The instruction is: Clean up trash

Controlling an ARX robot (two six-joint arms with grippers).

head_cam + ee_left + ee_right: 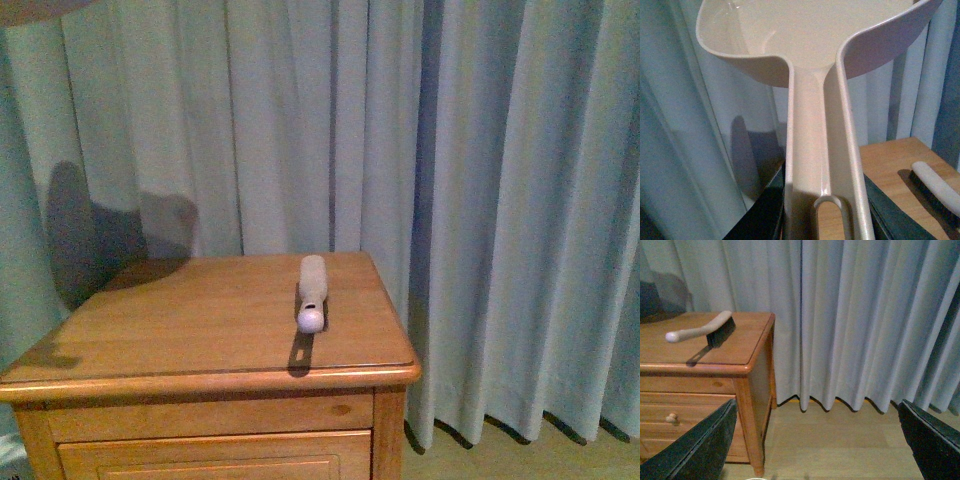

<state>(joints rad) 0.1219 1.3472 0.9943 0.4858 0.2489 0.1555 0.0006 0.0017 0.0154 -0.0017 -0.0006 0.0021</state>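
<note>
No white crumpled wad of trash shows in any view. My left gripper is shut on the handle of the pinkish-beige dustpan, whose scoop fills the upper part of the left wrist view and looks empty. My right gripper is open and empty, its dark fingers spread wide above the wooden floor beside the nightstand. Neither arm shows in the front view.
A hand brush with a beige handle and dark bristles lies on the wooden nightstand; the brush also shows in the right wrist view and the left wrist view. Grey-blue curtains hang behind. The nightstand has drawers.
</note>
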